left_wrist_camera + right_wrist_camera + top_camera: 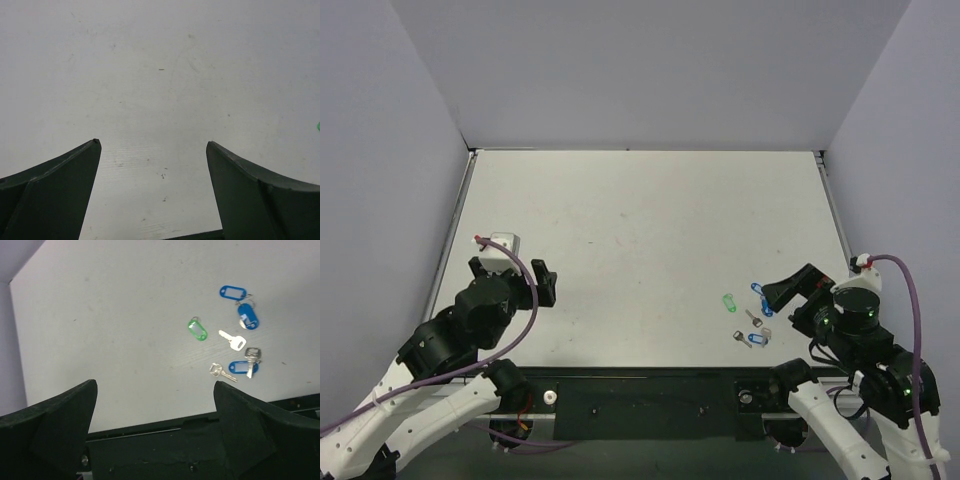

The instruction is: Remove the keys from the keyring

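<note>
Starting close in. Seeing the left gripper [152,145] spread wide open over the bare table [160,60], holding nothing. Seeing the right gripper [155,385] spread wide open too, holding nothing, hanging near a little pile and not touching it.

Moving out to the pile, on the right side of the table. Finding a small key with a loop [220,371] first, then the near blue tag [243,368] touching another key [252,355]. Next, finding the loose silver key [233,340] lying flat with no loop on it, just beside the green tag [197,331] but apart from it. Guessing at this key being off already. Spotting the thin keyring [195,319] at the far tip of the green tag, likely hooked through it. Guessing at half the job being done, with the green tag not yet off. Farther out, seeing the middle blue tag [248,316], then the far blue tag [233,292].

Counting now: two grippers, one green tag, one keyring on it, three blue tags, three silver keys.
</note>
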`<state>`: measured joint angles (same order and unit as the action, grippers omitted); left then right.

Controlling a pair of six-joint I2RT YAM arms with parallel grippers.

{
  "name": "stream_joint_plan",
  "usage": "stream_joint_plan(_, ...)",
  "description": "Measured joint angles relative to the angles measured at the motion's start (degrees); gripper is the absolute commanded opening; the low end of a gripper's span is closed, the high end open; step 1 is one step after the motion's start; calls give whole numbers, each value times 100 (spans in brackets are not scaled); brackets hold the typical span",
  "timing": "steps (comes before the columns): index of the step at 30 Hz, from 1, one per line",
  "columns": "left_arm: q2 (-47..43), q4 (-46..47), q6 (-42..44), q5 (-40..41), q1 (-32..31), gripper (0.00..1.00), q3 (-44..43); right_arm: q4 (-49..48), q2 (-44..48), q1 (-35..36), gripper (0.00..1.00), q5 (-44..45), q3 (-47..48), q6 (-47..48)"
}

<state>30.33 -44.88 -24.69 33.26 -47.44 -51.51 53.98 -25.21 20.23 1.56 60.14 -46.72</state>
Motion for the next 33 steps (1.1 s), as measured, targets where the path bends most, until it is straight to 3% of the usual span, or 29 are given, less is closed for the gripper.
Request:
stream_joint_plan(10, -411, 15, 184, 487, 0, 97, 330, -125, -188, 0, 97, 2323, -632, -109)
stream_joint_plan(18, -463, 50, 208, 490, 24, 97, 490, -671, -1062, 0, 99, 2321, -984, 190)
stream_joint_plan(24, -459, 52, 243, 490, 63, 97, 490, -994, -1005, 0, 99, 1996, -1517, 422)
stream_joint_plan(33, -461, 52, 249, 487, 144, 97, 490, -1259, -894, 0, 99, 1749, -1552, 527)
